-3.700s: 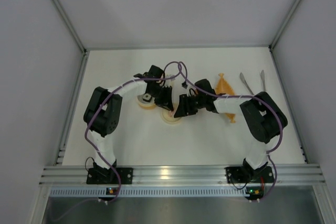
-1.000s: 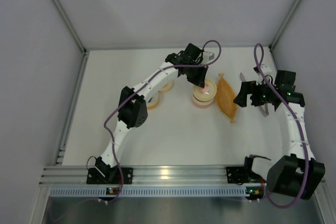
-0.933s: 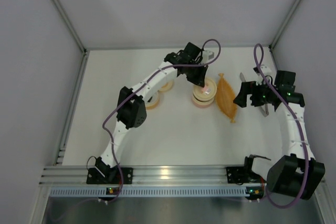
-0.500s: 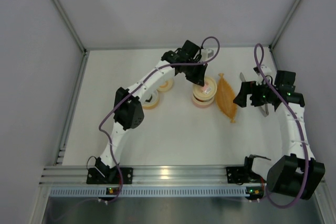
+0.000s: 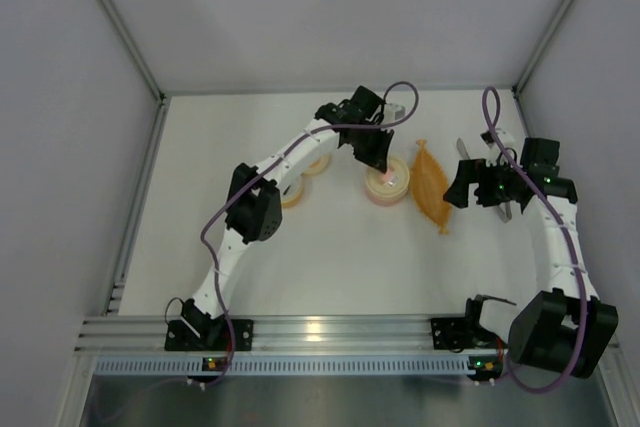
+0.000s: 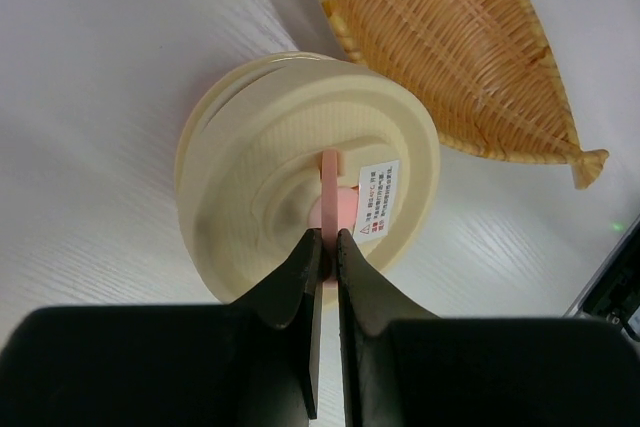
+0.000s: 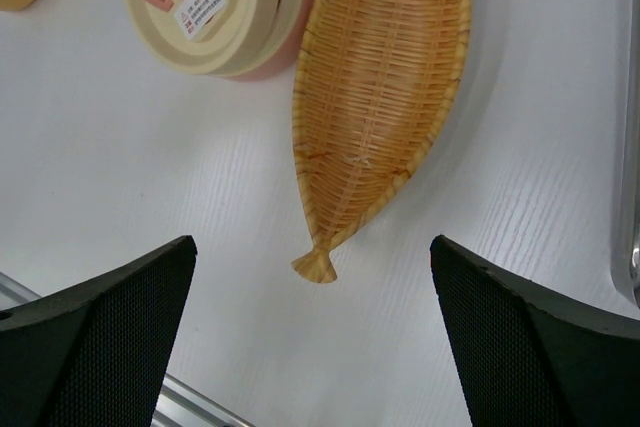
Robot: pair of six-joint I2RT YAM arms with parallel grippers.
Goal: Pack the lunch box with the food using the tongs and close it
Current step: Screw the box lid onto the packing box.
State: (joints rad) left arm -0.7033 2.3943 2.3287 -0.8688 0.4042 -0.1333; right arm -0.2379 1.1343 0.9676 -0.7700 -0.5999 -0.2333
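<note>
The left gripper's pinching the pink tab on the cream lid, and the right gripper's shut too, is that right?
No. The left gripper is pinching the pink tab on the cream lid, but the right gripper is open; the right wrist view shows its fingers wide apart.

One lidded lunch box (image 6: 250, 167), one fish-shaped woven basket (image 7: 380, 77), two small round dishes (image 5: 294, 198) (image 5: 322, 166), one tongs (image 7: 628, 147).

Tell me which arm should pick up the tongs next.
Right: the right gripper hangs open near the tongs, while the left gripper is pinching the pink tab of the lid.
</note>
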